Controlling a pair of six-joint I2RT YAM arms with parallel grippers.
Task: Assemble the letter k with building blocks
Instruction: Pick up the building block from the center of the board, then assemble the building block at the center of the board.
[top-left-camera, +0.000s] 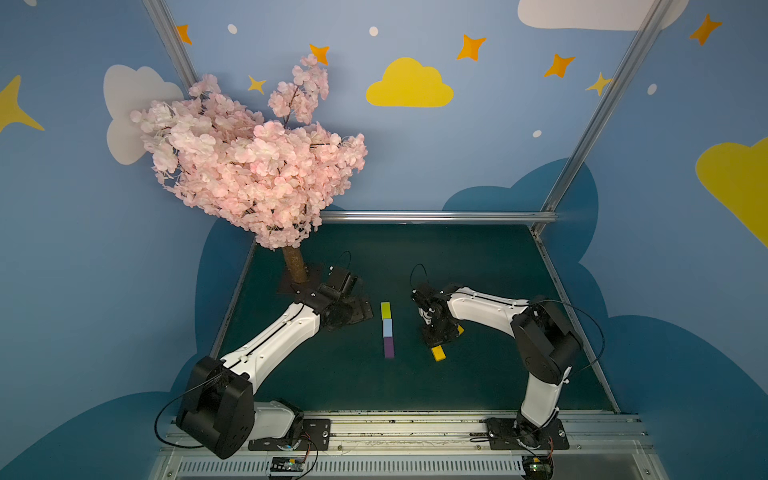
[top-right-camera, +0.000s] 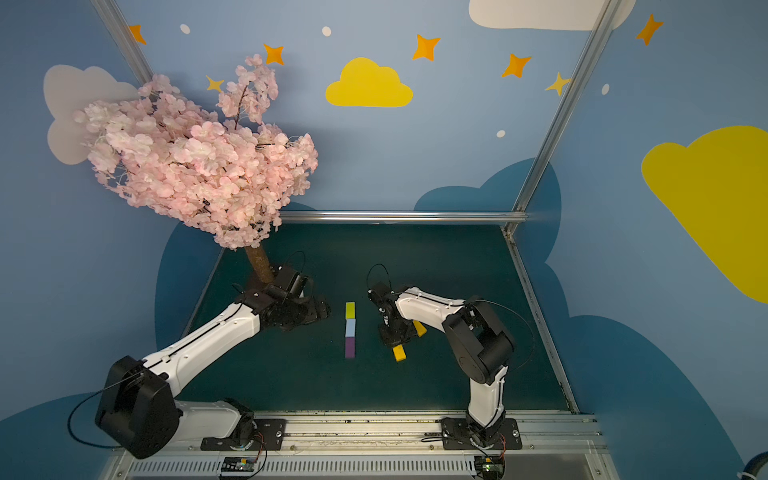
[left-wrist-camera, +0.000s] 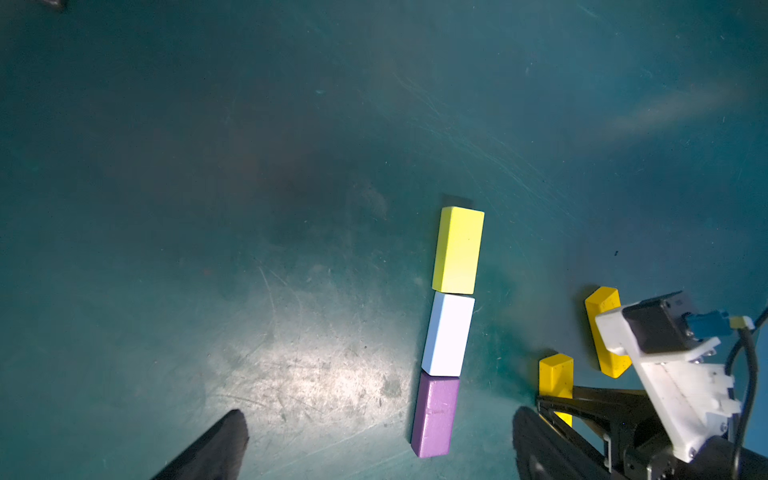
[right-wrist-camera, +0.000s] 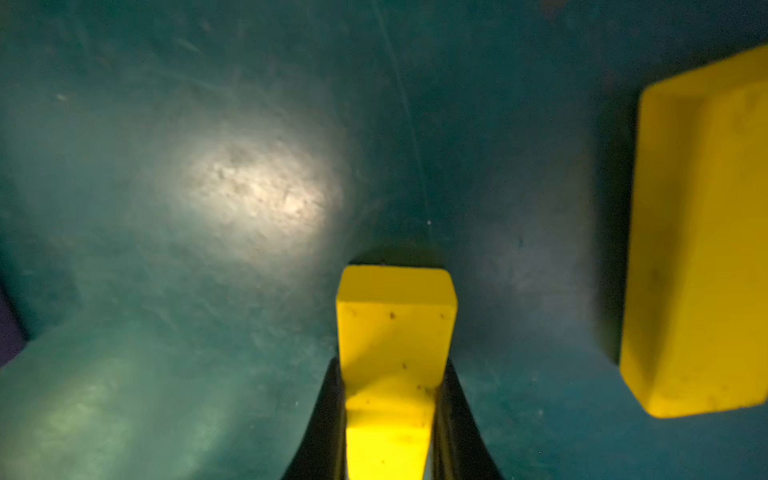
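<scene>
building blocks, five in all, on the dark green table (top-left-camera: 478, 266). three short ones laid end to end in a straight stem: lime-green block (top-left-camera: 385, 310) farthest from the robot, light blue block (top-left-camera: 387, 327) in the middle, purple block (top-left-camera: 389, 347) nearest, each touching the next. off to the robot's right of that stem, clear of it, two longer pieces: one orange-yellow block (right-wrist-camera: 395, 332) pinched by the right gripper (right-wrist-camera: 390, 374), the other orange-yellow block (right-wrist-camera: 702, 249) loose just beside it, not touching, mostly hidden under the arm in both top views. right pincer clamped across the narrow width of its block, on the long sides, one end sticking well out past the fingertips; hard to tell whether lifted or resting on the table. left gripper (left-wrist-camera: 378, 419) spread wide, holding nothing, above the table on the stem's other side.

likely light and rigid, painted wood or plastic, with smooth faces and softened edges: no give under the pads, so probably prone to pivot or slip if held far off centre. best taken across the short width, near the middle, jaws square to the long sides. stem pieces merely butted together, so likely to scatter at a nudge. letter k not yet formed, both diagonal arms missing.
</scene>
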